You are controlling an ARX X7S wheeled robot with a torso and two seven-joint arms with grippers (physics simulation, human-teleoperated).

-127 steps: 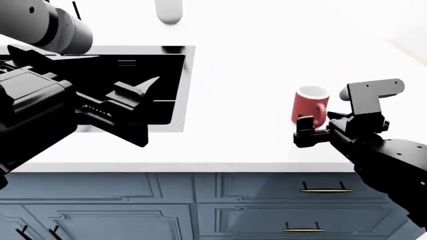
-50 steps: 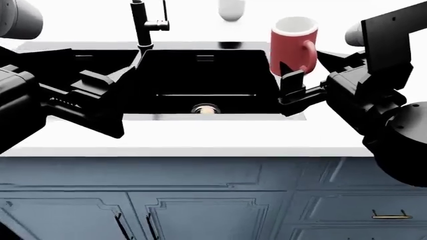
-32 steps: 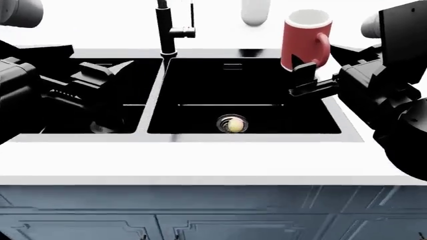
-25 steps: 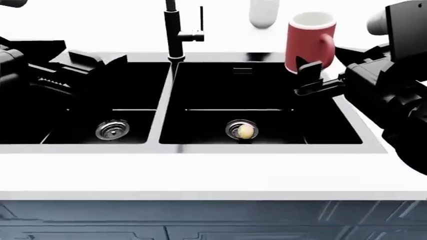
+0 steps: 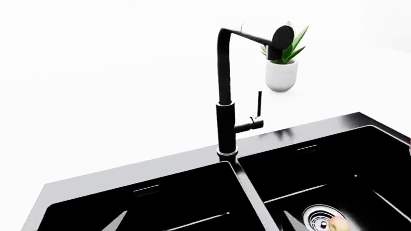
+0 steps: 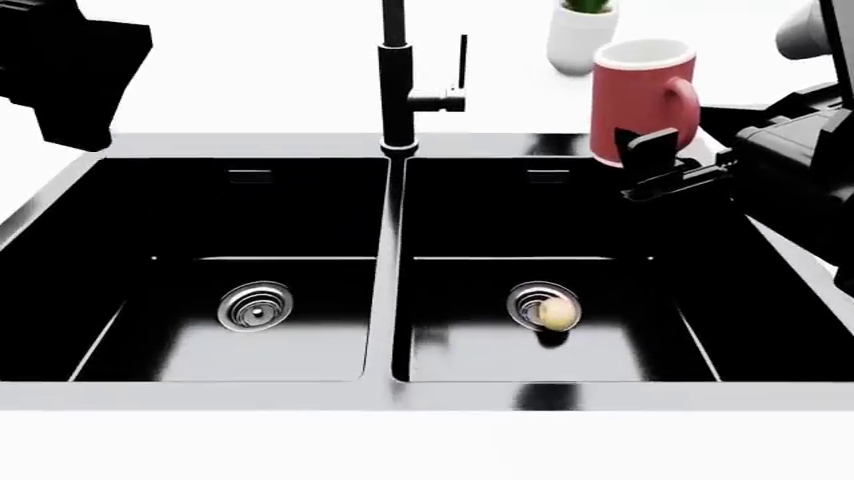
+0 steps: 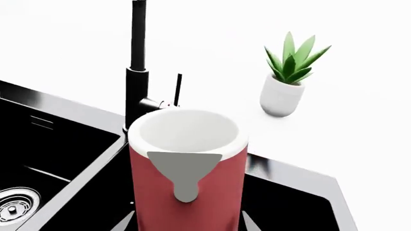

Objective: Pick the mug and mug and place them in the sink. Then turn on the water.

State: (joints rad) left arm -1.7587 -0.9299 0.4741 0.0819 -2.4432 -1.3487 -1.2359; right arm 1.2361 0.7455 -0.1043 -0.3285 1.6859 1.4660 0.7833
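The red mug [image 6: 643, 98] with a white inside is upright in my right gripper [image 6: 651, 160], whose fingers close on its lower sides. It hangs over the back right corner of the right basin of the black sink [image 6: 400, 395]. In the right wrist view the mug [image 7: 187, 187] fills the space between my right gripper's [image 7: 186, 226] fingers. My left gripper [image 5: 204, 227] is open and empty to the left of the sink's divider, facing the tall black tap [image 5: 224, 96]. The left arm [image 6: 67, 65] shows at the head view's far left. The black mug is out of view.
The tap [image 6: 394, 80] stands behind the divider, its lever on its right side. Each basin has a steel drain [image 6: 255, 305]; a small pale yellow ball [image 6: 557, 315] lies on the right one. A white plant pot [image 6: 581, 35] stands on the counter behind the mug.
The view has moved closer over the sink. The left arm has lifted away from the left basin toward the far left. The right gripper still holds the red mug by the right basin.
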